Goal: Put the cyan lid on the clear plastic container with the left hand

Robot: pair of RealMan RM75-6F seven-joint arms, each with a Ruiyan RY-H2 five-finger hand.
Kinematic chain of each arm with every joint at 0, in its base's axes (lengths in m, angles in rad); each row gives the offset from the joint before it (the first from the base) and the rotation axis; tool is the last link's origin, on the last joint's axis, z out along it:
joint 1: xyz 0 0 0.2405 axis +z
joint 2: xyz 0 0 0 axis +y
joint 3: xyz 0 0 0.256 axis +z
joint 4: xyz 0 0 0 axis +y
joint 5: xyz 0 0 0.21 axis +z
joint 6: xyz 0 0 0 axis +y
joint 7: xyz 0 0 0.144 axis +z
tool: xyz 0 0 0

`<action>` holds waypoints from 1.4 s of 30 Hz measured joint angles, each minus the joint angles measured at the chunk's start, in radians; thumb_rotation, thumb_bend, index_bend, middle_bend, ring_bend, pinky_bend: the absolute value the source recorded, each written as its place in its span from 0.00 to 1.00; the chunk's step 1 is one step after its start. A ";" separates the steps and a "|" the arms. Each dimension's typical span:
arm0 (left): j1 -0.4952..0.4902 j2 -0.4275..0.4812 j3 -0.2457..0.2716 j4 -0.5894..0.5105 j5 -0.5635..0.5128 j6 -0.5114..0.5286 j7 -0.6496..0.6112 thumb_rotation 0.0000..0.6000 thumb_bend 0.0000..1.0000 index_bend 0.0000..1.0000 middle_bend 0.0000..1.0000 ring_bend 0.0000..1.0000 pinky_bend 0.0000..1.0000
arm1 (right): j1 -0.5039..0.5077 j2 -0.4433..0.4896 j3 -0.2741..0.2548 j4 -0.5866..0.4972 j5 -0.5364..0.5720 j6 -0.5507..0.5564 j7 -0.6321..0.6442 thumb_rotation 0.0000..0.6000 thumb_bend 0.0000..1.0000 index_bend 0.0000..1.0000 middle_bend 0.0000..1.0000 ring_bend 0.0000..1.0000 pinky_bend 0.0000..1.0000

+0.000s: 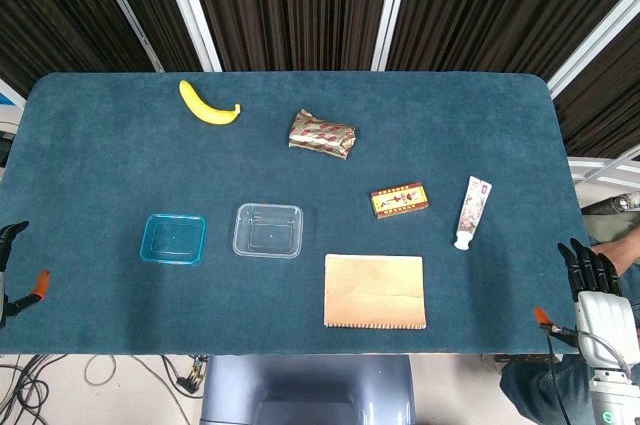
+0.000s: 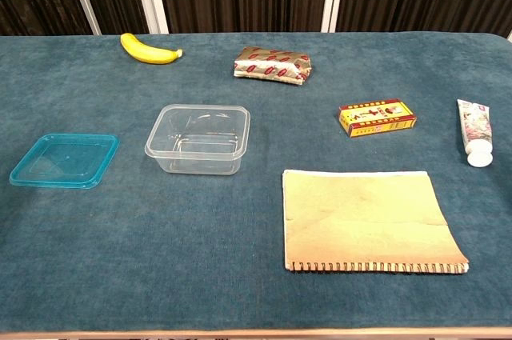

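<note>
The cyan lid (image 1: 174,239) (image 2: 64,160) lies flat on the blue table cloth, left of centre. Just to its right, a small gap away, stands the clear plastic container (image 1: 268,230) (image 2: 198,140), upright and empty. My left hand (image 1: 9,237) shows as dark fingers with an orange fingertip at the left edge of the head view, raised over the table's left edge and far from the lid. My right hand (image 1: 588,267) hangs past the table's right edge with its fingers stretched out and nothing in them. Neither hand appears in the chest view.
A banana (image 1: 208,105) and a foil packet (image 1: 322,133) lie toward the back. A red and yellow box (image 1: 400,200), a tube (image 1: 472,211) and a tan notebook (image 1: 375,290) occupy the right half. The table's front edge (image 2: 240,332) is near.
</note>
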State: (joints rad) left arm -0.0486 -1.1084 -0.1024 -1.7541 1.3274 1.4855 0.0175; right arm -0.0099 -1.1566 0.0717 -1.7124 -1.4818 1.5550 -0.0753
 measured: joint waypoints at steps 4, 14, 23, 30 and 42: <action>-0.001 0.005 0.005 -0.003 0.008 -0.005 -0.004 1.00 0.32 0.13 0.14 0.00 0.00 | 0.000 0.000 0.000 0.000 0.001 0.000 -0.006 1.00 0.27 0.03 0.00 0.00 0.00; -0.014 -0.003 0.005 0.012 0.008 -0.025 0.009 1.00 0.29 0.11 0.13 0.00 0.00 | 0.008 0.005 0.000 0.004 0.004 -0.016 0.003 1.00 0.27 0.03 0.00 0.00 0.00; -0.028 -0.007 0.006 0.031 0.012 -0.046 0.014 1.00 0.22 0.10 0.13 0.00 0.00 | 0.000 0.011 -0.001 0.001 0.006 -0.006 0.010 1.00 0.27 0.03 0.00 0.00 0.00; -0.046 -0.006 0.003 0.043 0.041 -0.046 0.041 1.00 0.16 0.09 0.11 0.00 0.00 | -0.003 0.017 -0.001 -0.005 0.008 -0.003 0.025 1.00 0.27 0.03 0.00 0.00 0.00; -0.235 0.018 -0.047 0.036 -0.024 -0.304 0.230 1.00 0.12 0.05 0.07 0.00 0.00 | -0.001 0.012 0.003 -0.004 0.026 -0.013 0.013 1.00 0.27 0.03 0.00 0.00 0.00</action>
State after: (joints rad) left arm -0.2840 -1.0901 -0.1498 -1.7181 1.3037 1.1820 0.2471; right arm -0.0108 -1.1446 0.0743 -1.7164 -1.4563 1.5417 -0.0623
